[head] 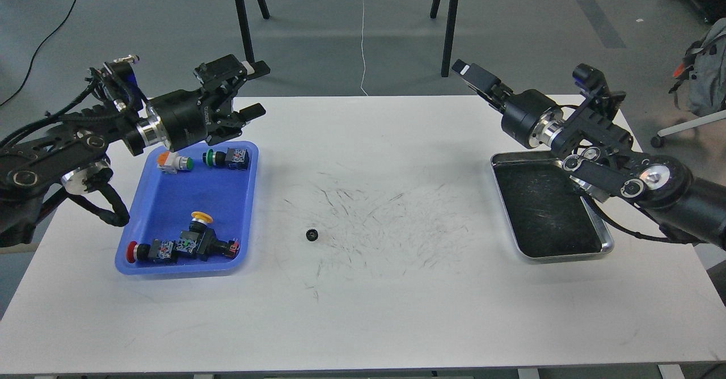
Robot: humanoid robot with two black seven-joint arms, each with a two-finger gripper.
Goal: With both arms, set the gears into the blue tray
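Waiting on the table between the blue tray and metal tray, one gear was unpicked. Left claw was spread wide; right claw couldn't be told. A reach down was probably needed next.

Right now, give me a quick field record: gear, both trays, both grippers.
gear: one visible, on the bare white table, between the trays
blue tray: left side; holds five push-button switches, no gear seen in it
silver tray: right side, dark bottom, nothing in it
left gripper: open, above the blue tray's far edge, holding nothing
right gripper: over the table's far edge, seen end-on, state unclear
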